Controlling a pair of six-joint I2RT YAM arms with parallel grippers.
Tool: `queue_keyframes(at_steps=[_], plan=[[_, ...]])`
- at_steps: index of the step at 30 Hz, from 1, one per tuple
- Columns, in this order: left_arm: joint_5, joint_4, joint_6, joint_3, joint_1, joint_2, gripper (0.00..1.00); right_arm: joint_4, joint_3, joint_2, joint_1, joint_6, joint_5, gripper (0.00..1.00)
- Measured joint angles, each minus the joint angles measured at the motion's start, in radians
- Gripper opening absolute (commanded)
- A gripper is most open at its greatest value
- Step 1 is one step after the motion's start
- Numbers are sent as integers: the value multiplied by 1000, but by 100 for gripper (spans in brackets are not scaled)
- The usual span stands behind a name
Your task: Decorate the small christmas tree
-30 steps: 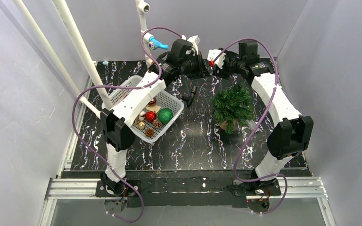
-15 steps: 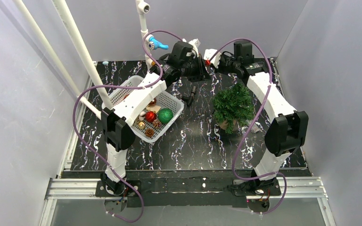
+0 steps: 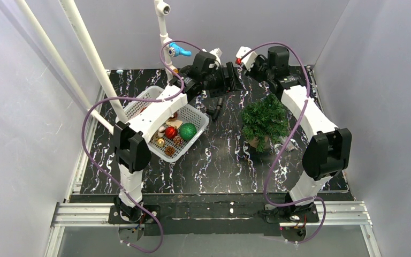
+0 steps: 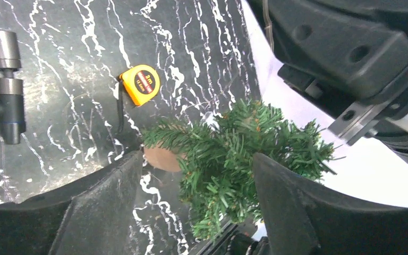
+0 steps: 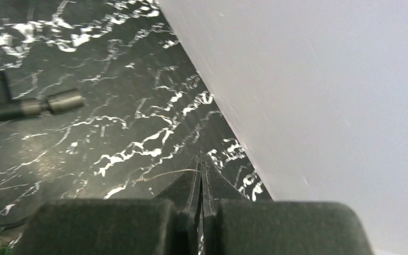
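Looking first at the left pincer point(image 4: 195, 162), we find its fingers point(image 4: 106, 202) spread wide, gripping nothing, with the small christmas tree point(image 4: 234, 154) in view below them. The tree stands upright on the black marbled worktop point(image 3: 214, 160), right of the middle. The right pincer point(image 5: 202, 172) is pressed together, and a thin thread point(image 5: 154, 175) runs to its tips; we cannot tell what hangs from it. Both pincers hang near each other above the far edge. A yellow tape measure point(image 4: 139, 84) lies near the tree's brown base, and a dark metal cylinder point(image 4: 8, 106) lies farther off. On the left sits a white basket point(image 3: 192, 142) holding a green ball point(image 3: 188, 131) and a red ball point(image 3: 170, 132)
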Motion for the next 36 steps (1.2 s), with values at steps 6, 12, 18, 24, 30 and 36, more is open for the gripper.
queue_keyframes(at_steps=[6, 12, 18, 24, 30, 36], plan=[[5, 27, 0, -29, -2, -18, 98, 52, -2, -9, -6, 50, 126, 1], [8, 27, 29, -85, -4, -101, 98, 47, 4, -4, -14, 102, 243, 1], [8, -5, 77, -146, -4, -211, 98, 20, 18, 6, -62, 163, 332, 1], [4, -16, 105, -212, -4, -276, 98, 16, 22, 5, -104, 197, 388, 1], [0, -31, 113, -256, -4, -277, 98, -2, 22, -26, -132, 211, 435, 1], [-3, -37, 124, -262, -4, -278, 98, -22, 22, -106, -200, 253, 469, 1]])
